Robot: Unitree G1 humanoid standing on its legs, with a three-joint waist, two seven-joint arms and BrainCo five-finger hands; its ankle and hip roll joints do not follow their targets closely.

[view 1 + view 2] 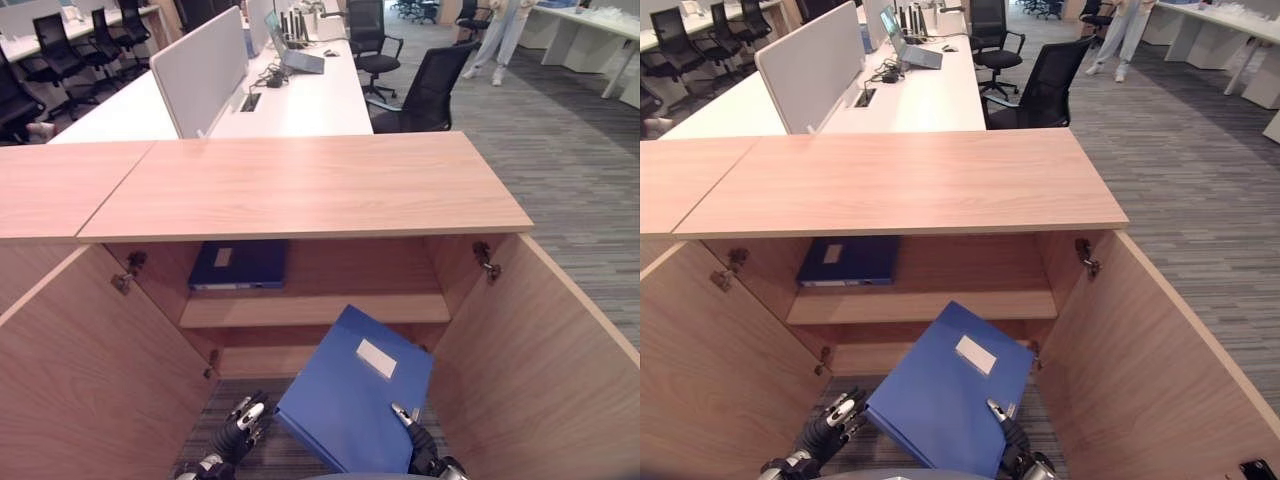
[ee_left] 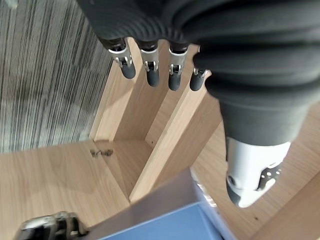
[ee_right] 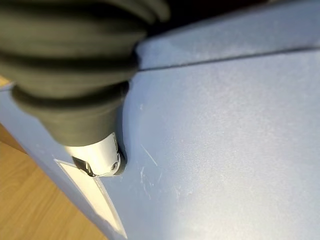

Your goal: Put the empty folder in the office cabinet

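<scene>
Left eye view: a low light-wood office cabinet (image 1: 300,190) stands with both doors swung wide, the left door (image 1: 80,370) and the right door (image 1: 540,360) flanking its open front. Before that opening, a bright blue flat folder with a white label (image 1: 350,395) is held tilted, its labelled corner raised toward the cabinet and its lower edge down near the robot. It is outside the cabinet, in front of and below the inner wooden shelf (image 1: 310,310).

The right hand (image 1: 412,432) is at the folder's right lower edge, its thumb lying over the top face. The right wrist view shows that thumb pressed flat on the blue cover beside the white label; its other fingers are hidden behind the folder, so I cannot tell how they are set.

The left hand (image 1: 238,428) hangs just beside the folder's left lower corner, over the grey carpet (image 1: 590,180). In the left wrist view its fingers (image 2: 152,70) hang straight and relaxed and its thumb stands apart, holding nothing; the folder's blue corner shows just past them.

On the shelf inside, toward the left, a dark navy folder with a small pale label (image 1: 238,265) lies flat.

Beyond the cabinet is a white desk (image 1: 290,100) with a grey divider panel (image 1: 200,70), a laptop (image 1: 295,55) and black office chairs (image 1: 425,95). A person's legs (image 1: 495,40) show far back on the carpet.
</scene>
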